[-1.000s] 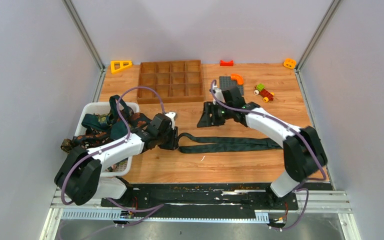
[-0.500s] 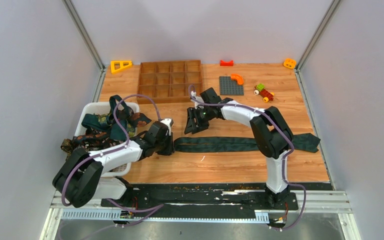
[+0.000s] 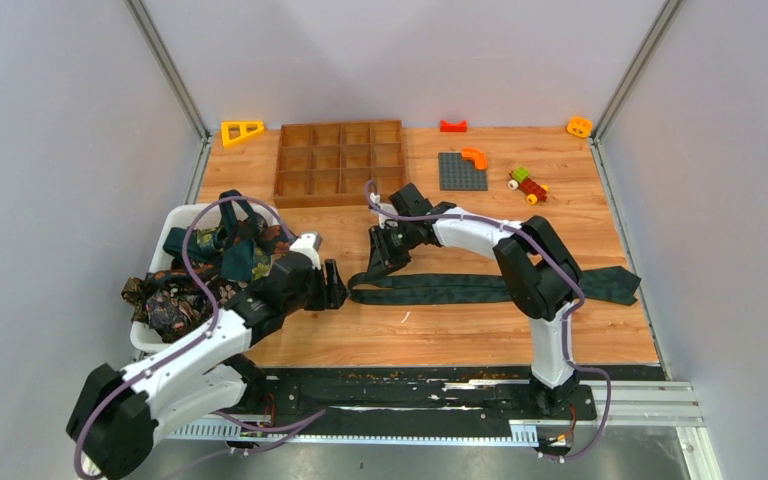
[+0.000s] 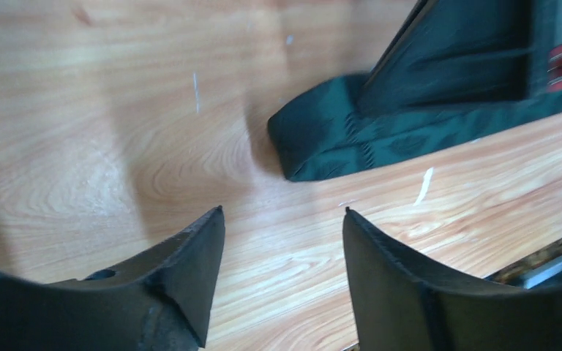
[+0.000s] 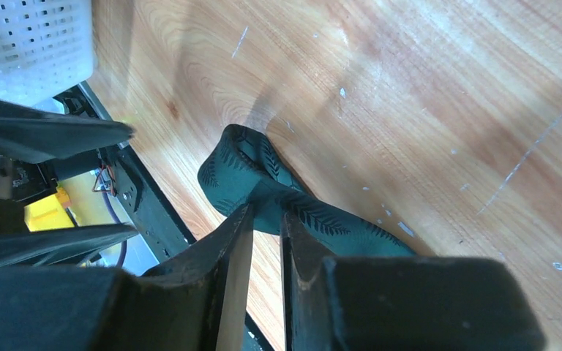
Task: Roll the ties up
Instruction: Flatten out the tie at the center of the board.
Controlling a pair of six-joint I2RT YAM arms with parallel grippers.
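Dark green tie [image 3: 480, 288] lies flat across the wooden table [image 3: 580, 230], with its folded left end pinched between the closed jaws of the right gripper [image 5: 267, 208]. Left gripper [image 4: 282, 212] stands open just beside that end — not touching. Other ties [image 3: 175, 305] fill the white basket [image 3: 185, 212].

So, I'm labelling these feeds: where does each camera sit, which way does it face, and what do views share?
Top external: high behind the bases, looking down on the table; both arms show.
Left wrist: on the left arm, looking low across the table at the tie; the open left end effector shows.
Right wrist: on the right arm, looking down; the right end effector pinches the tie.
Shared: all three show the tie.
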